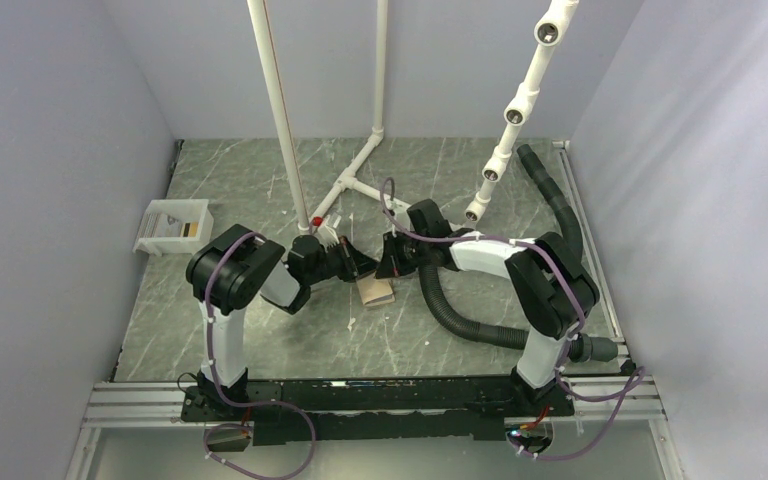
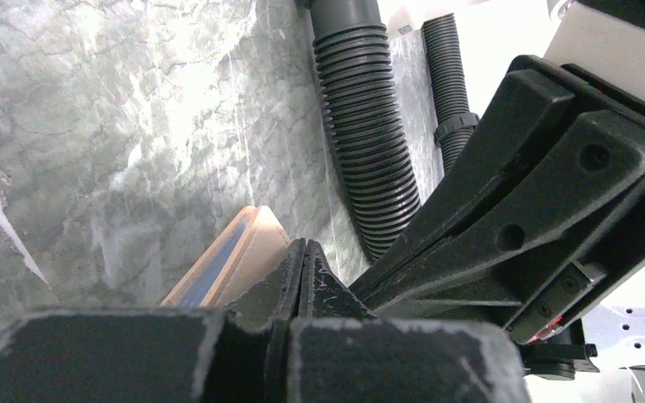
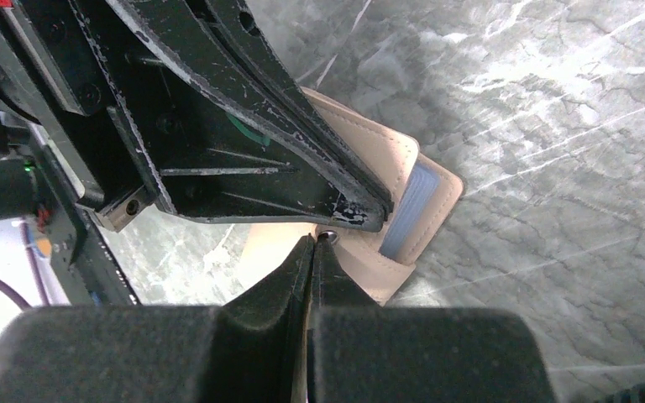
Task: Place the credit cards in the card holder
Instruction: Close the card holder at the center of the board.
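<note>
Nearest, a silver slotted rail (image 1: 140, 402) carries both arm bases; further in, the left jaws and right jaws meet tip to tip, each matte black pair pressed fully together, nothing visible between them; the card holder (image 1: 376, 292), flat, tan and edge-stitched with a shiny bluish-grey pocket, lies under those tips on the grey marbled counter (image 1: 260, 340); beyond, smooth white pipes (image 1: 278, 110) rise.

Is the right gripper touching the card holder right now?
Cannot tell. In the right wrist view the right gripper overlaps the card holder with jaws shut, but neither contact nor gap shows plainly.
</note>
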You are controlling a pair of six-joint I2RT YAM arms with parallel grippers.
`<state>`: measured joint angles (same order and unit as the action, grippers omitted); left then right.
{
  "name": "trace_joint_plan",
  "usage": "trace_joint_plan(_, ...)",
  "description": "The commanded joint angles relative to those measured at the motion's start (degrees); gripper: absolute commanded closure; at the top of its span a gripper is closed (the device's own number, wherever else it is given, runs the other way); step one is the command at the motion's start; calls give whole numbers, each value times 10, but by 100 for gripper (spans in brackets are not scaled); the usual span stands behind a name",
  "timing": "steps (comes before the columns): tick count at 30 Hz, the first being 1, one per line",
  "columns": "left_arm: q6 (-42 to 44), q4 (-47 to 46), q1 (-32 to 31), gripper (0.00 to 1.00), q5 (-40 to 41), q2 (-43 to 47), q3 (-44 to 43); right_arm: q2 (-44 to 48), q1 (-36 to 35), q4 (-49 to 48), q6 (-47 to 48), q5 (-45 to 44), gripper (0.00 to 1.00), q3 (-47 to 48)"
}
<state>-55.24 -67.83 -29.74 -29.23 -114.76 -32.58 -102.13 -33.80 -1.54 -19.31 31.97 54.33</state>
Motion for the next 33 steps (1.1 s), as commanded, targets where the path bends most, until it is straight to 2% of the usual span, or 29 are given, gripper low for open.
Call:
trace_joint_plan(1, 23, 129, -21, 100, -15, -39, 15, -28, -37, 64, 61, -66, 100, 36)
trace_joint_plan(7, 17, 123, -20, 100, -24, -49, 13, -52, -78, 133, 101, -136, 100, 70)
trace_joint_plan(13, 6, 105, -11, 100, -40, -49, 17, -69, -95, 135, 98, -170, 100, 71)
trace_joint_plan(15, 5, 113, 0, 96, -53, -29, 20, -68, -95, 131, 93, -176, 100, 62)
trace_joint_plan(20, 20, 212, 13, 82, -66, 48, 6, -82, -93, 128, 84, -180, 100, 54)
trace_joint_plan(25, 13, 287, 15, 74, -67, 127, 1, -77, -61, 76, 38, -119, 100, 13)
trace_joint_plan(29, 24, 411, 15, 66, -34, 216, 1, -86, -47, 55, 30, -93, 100, 0)
trace_joint_plan(33, 22, 534, 16, 59, 34, 316, 12, -93, -40, 47, 29, -76, 100, -4)
